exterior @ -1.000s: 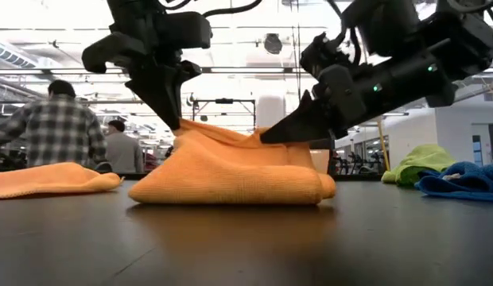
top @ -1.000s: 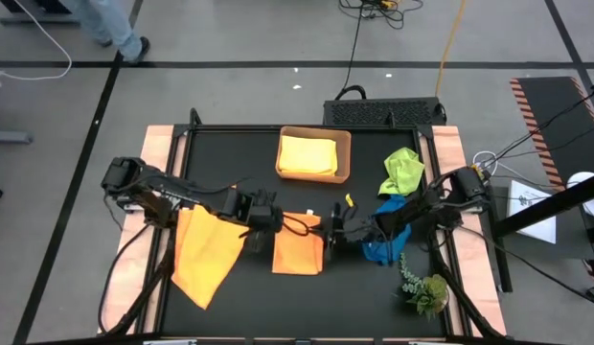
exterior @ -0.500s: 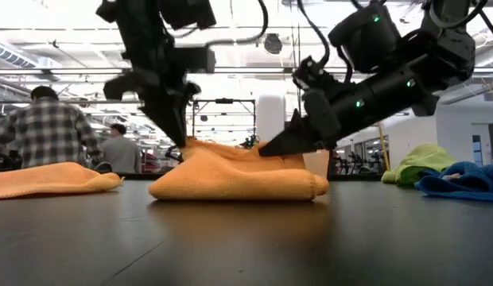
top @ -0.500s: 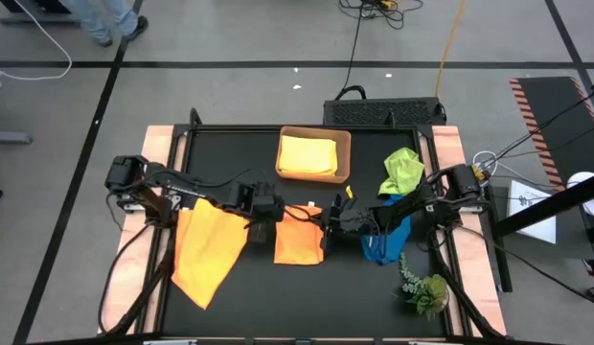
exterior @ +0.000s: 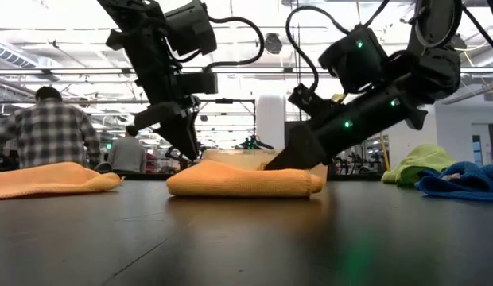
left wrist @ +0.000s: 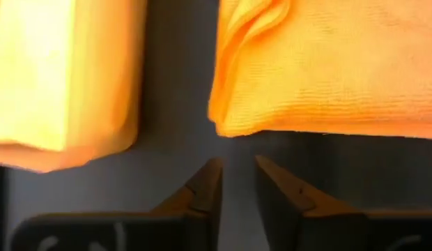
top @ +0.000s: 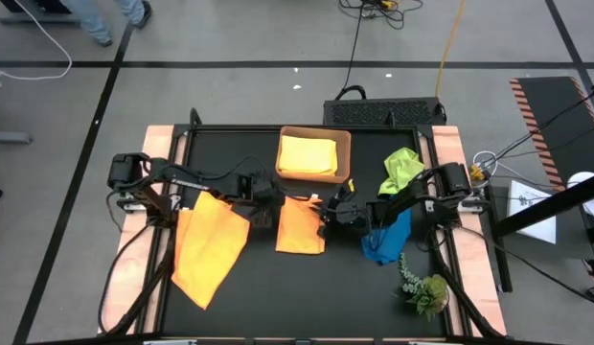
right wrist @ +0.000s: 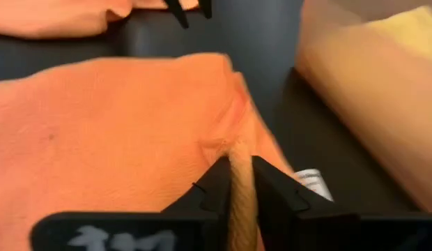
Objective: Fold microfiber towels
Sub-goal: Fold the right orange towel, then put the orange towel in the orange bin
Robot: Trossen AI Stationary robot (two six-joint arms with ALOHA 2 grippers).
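The left hand (top: 266,196), slightly parted and empty, hovers beside the folded orange towel (top: 301,226), while the right hand (top: 328,213) pinches that towel's opposite edge.

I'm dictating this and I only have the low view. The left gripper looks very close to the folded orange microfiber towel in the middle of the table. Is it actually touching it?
Observer: No. The left wrist view shows the left gripper open, with nothing between its fingers, just short of the folded orange microfiber towel.
Operator: And the right gripper?
Observer: In the right wrist view, a ridge of that towel's edge sits between the right gripper's fingers.
Operator: Something tan is behind the towel. What is it?
Observer: From above it is a shallow tan rectangular tray, with a folded yellow microfiber towel lying in it.
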